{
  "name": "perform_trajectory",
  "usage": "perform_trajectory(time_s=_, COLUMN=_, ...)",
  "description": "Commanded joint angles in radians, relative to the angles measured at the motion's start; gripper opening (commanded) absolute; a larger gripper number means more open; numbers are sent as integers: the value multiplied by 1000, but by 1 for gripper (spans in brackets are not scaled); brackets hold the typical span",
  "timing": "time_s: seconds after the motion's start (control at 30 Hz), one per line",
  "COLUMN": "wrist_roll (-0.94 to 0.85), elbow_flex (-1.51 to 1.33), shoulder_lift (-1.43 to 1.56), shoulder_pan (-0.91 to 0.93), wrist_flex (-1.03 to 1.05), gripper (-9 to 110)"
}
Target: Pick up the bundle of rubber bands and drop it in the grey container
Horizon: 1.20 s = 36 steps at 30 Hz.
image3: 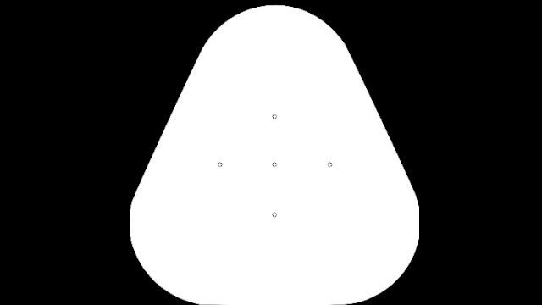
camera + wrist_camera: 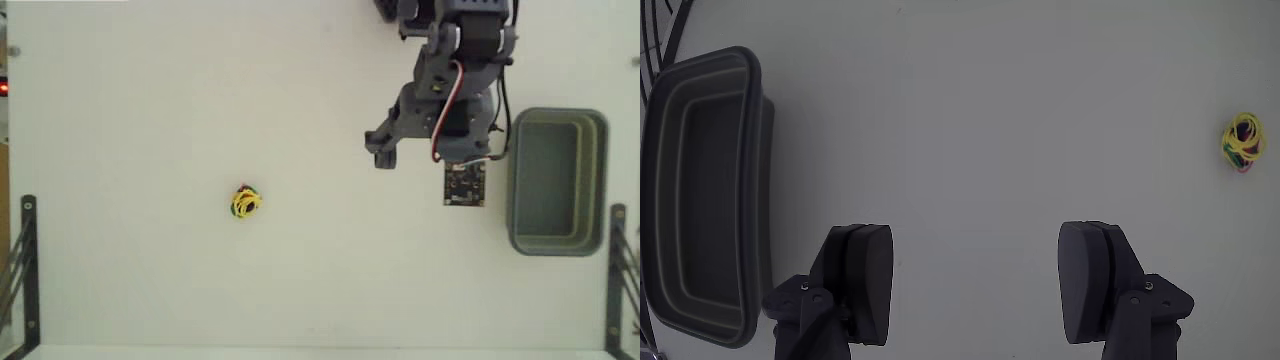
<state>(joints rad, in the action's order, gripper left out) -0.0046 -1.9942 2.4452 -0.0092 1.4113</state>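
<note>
We saw the end effector (image 2: 975, 285) gaping wide and empty above the white table (image 2: 150, 100) in the wrist view. The bundle of rubber bands (image 2: 245, 202) lay left of centre in the fixed view, well apart from the grey container (image 2: 597, 180) at the right edge.

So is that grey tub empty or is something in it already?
Empty. The tub shows only bare floor inside in both views, and the rubber bands lie out on the table.

Dark grey arm (image 2: 445, 90), red-white cable (image 2: 447, 112), exposed circuit board (image 2: 465, 183).
</note>
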Motion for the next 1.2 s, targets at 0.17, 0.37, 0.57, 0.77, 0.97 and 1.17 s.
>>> perform_trajectory(time_s=0.17, wrist_roll=5, elbow_flex=-5, shoulder_lift=35, shoulder_pan=9, wrist_flex=19, gripper=110)
perform_trajectory(time_s=0.37, wrist_roll=5, elbow_flex=-5, shoulder_lift=35, shoulder_pan=9, wrist_flex=19, gripper=110)
perform_trajectory(time_s=0.57, wrist_roll=5, elbow_flex=-5, shoulder_lift=35, shoulder_pan=12, wrist_flex=19, gripper=110)
perform_trajectory(time_s=0.77, wrist_roll=5, elbow_flex=-5, shoulder_lift=35, shoulder_pan=50, wrist_flex=19, gripper=110)
perform_trajectory(time_s=0.97, wrist_roll=5, elbow_flex=-5, shoulder_lift=35, shoulder_pan=118, wrist_flex=19, gripper=110)
perform_trajectory(time_s=1.17, wrist_roll=5, elbow_flex=-5, shoulder_lift=35, shoulder_pan=187, wrist_flex=19, gripper=110)
